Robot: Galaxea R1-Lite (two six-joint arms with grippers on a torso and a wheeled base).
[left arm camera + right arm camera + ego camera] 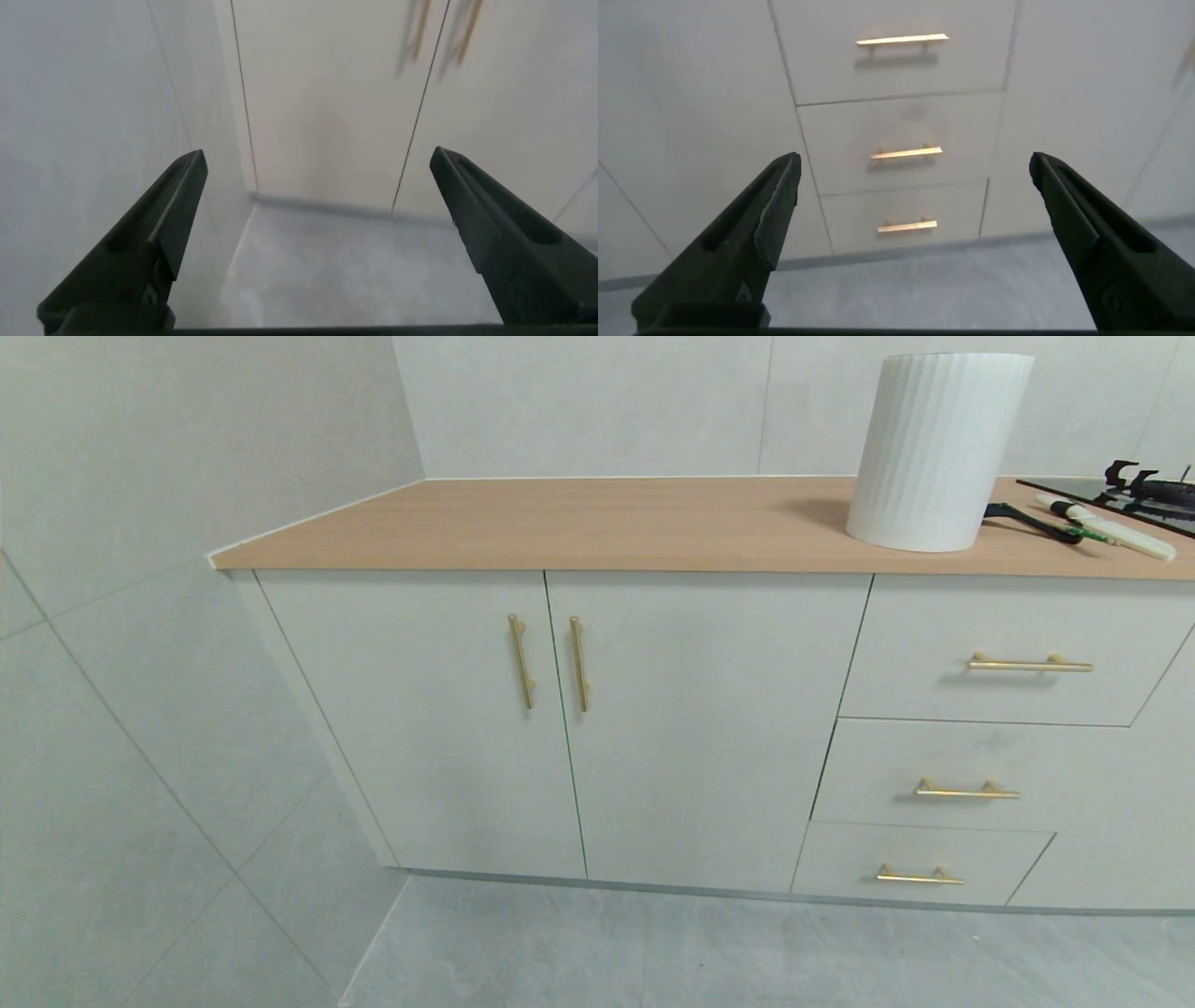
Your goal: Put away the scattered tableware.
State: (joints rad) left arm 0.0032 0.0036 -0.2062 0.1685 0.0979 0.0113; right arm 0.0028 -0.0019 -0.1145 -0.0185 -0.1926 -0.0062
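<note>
Head view shows the scattered tableware (1108,528) on the countertop (560,523) just beside the white ribbed holder (934,448), while the left gripper (316,157) and right gripper (913,159), both spread wide and empty, hang low before the cabinet (700,709) and should rise first

Tall ribbed cylindrical container (934,448): finished in white, patterned with fine vertical ribs.
Wooden countertop (579,523): coloured light brown, faint grain shown.
Flat cabinet doors (420,728): painted plain off-white.
Slim bar handles (521,661): finished in gold.
Wall tiles (187,448): coloured pale grey, faintly mottled.
Floor tiles (653,952): coloured mid grey, clouded.
Slim curved utensil (1032,521): coloured black.
Long straight utensil (1116,532): coloured white, banded with green.
Left gripper (316,157): finished in black.
Right gripper (913,159): finished in black.
</note>
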